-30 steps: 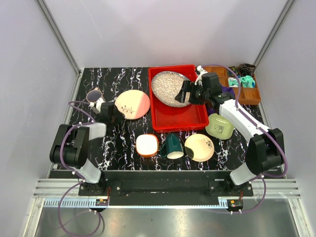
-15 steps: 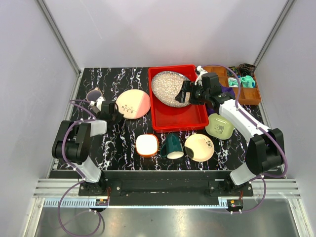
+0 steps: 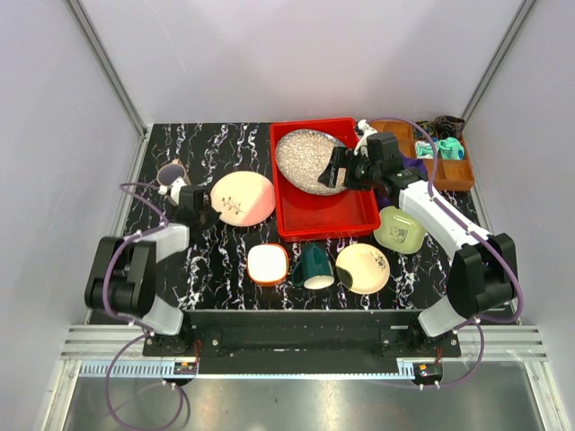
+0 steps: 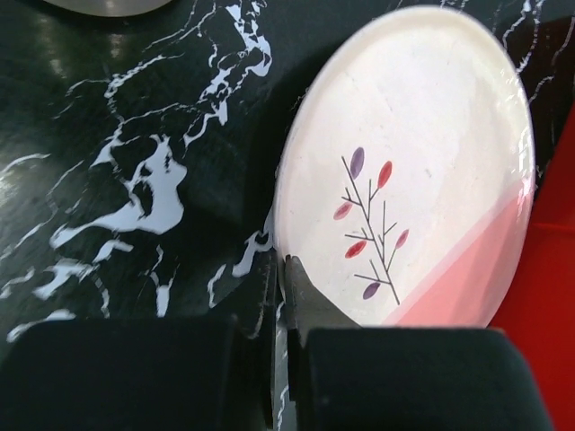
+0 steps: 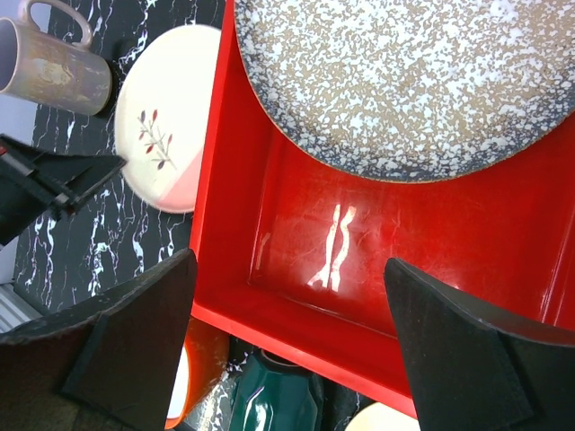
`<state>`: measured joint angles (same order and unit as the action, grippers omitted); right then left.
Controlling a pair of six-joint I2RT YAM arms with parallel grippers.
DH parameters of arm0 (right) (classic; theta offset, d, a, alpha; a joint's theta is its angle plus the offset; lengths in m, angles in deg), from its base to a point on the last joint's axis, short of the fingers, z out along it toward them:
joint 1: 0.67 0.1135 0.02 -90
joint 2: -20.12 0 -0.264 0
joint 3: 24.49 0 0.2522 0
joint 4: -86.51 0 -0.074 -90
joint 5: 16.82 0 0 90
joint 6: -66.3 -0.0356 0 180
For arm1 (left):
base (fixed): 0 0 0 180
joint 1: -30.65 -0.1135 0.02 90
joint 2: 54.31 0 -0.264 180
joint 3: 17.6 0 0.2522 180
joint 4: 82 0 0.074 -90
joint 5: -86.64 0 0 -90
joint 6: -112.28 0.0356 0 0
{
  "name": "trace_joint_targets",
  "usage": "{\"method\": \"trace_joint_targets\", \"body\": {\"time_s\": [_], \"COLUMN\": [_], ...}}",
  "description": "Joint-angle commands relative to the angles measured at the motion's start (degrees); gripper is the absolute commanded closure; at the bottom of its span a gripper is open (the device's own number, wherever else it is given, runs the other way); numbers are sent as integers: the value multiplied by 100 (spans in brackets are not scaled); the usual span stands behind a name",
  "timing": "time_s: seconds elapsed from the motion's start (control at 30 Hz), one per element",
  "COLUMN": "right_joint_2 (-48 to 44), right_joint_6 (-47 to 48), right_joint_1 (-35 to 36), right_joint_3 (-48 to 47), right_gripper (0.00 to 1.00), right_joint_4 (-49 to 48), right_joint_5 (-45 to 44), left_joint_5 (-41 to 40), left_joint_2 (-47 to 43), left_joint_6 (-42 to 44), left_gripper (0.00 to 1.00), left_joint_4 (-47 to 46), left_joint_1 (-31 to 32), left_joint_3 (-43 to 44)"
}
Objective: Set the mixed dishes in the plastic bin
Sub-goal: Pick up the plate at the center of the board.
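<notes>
My left gripper (image 4: 286, 269) (image 3: 205, 205) is shut on the left rim of the pink-cream plate (image 4: 404, 171) (image 3: 244, 198), which sits left of the red plastic bin (image 3: 325, 218) (image 5: 296, 323). The big speckled grey plate (image 3: 307, 160) (image 5: 404, 81) leans inside the bin at its far left. My right gripper (image 5: 287, 278) (image 3: 334, 171) hangs open above the bin, holding nothing. A mauve cup (image 3: 168, 172) (image 5: 54, 67) stands at the far left. The orange-white bowl (image 3: 268, 264), dark green mug (image 3: 314, 266), pale yellow plate (image 3: 363, 268) and light green bowl (image 3: 400, 230) lie near the bin's front.
A brown compartmented tray (image 3: 452, 172) with a teal cloth (image 3: 440, 148) sits at the back right, behind the right arm. Metal frame posts and grey walls bound the black marbled table (image 3: 225, 260) on the left, right and back.
My left gripper has closed onto the pink-cream plate's rim, and the plate has shifted slightly toward the front. The right arm has stayed still and open.
</notes>
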<state>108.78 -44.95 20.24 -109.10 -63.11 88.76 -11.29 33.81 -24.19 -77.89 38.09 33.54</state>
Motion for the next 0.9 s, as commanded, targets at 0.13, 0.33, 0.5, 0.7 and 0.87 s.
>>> {"method": "trace_joint_targets", "body": {"time_s": [0.13, 0.33, 0.5, 0.7, 0.87], "right_joint_2": [212, 582, 705, 705, 784], "right_joint_6": [25, -10, -37, -28, -10], "right_joint_1": [36, 28, 36, 36, 45], "right_joint_3": [-394, -632, -676, -641, -676], "right_gripper": [6, 7, 7, 7, 7], "right_joint_4": [-89, -45, -45, -45, -45], "right_joint_5": [262, 666, 684, 701, 754], "left_joint_5": [-306, -508, -245, 1, -86], "left_joint_2": [-1340, -1798, -1544, -1096, -1156], "left_joint_6": [543, 815, 676, 315, 306], "left_gripper": [100, 100, 100, 100, 100], "left_joint_4": [568, 947, 746, 280, 305], "left_joint_1": [-15, -120, -129, -129, -129], "left_joint_3": [-249, -407, -600, -820, -935]}}
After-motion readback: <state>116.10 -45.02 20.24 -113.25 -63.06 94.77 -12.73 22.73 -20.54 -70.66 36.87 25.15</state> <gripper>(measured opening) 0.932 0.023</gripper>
